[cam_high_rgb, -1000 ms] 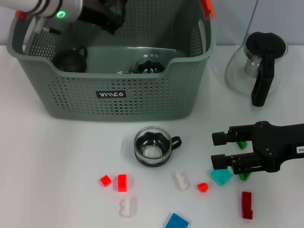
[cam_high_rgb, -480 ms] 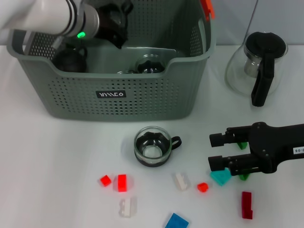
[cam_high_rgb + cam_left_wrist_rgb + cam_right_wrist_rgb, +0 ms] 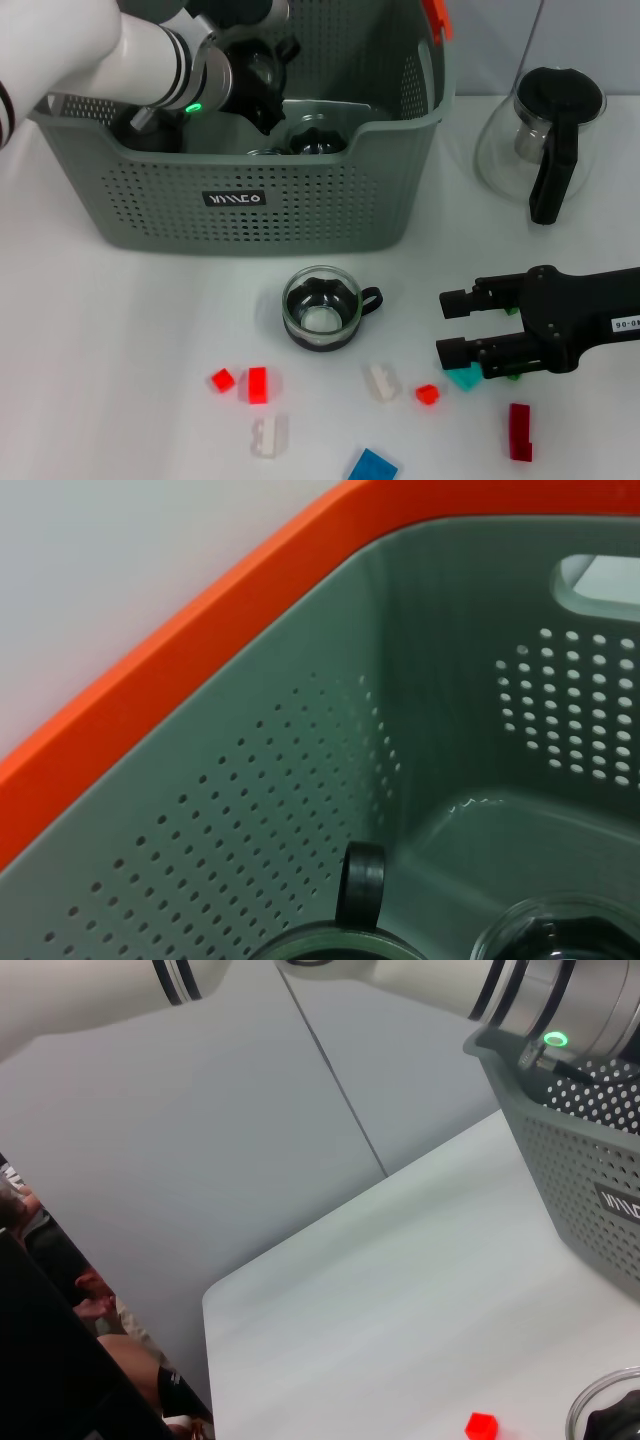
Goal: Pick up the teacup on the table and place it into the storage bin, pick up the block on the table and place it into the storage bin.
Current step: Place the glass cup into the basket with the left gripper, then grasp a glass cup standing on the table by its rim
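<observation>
The grey-green perforated storage bin (image 3: 300,215) stands at the back left; its inner wall (image 3: 300,780) fills the left wrist view. A dark cup (image 3: 150,130) and a glass cup (image 3: 316,136) lie inside it. My left gripper (image 3: 255,85) reaches down inside the bin, above these cups. A glass teacup (image 3: 320,308) with a black handle stands on the table in front of the bin. My right gripper (image 3: 452,326) is open, low over the table to the right of the teacup. Its lower finger partly covers a teal block (image 3: 462,379).
A glass jug (image 3: 545,130) with a black handle stands at the back right. Loose blocks lie along the front: red (image 3: 257,384), white (image 3: 380,381), small red (image 3: 427,394), blue (image 3: 372,466), dark red (image 3: 519,432), green (image 3: 515,373). The bin's orange-red handle piece (image 3: 150,670) shows in the left wrist view.
My left arm has come down and forward, deeper into the bin. My right gripper has shifted slightly left and lower, now covering more of the teal block.
</observation>
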